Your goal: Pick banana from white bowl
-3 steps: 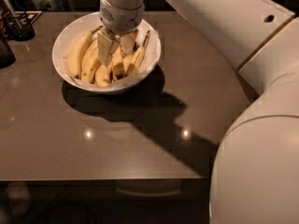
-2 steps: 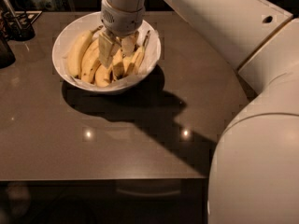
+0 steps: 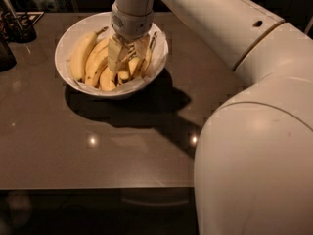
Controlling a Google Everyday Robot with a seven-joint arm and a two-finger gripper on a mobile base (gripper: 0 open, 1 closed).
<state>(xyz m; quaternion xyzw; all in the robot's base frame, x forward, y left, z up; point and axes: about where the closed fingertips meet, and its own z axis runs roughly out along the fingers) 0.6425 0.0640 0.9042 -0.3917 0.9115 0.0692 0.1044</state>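
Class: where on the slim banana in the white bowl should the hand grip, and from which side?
Probably grip the banana mid-length, across its narrow width, coming from above: it lies nearly straight against the right wall of the bowl, stem towards the far rim, with plumper bananas at its left. The hand hangs in the bowl just left of it.

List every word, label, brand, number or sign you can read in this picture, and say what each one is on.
No readable text anywhere in the camera view.
Robot arm: plain, only small holes, no lettering.
Hand, inside the white bowl among the bananas: no label.
White bowl, bananas and table: no writing or stickers.
Dark objects at back left: too dim to show any marking.
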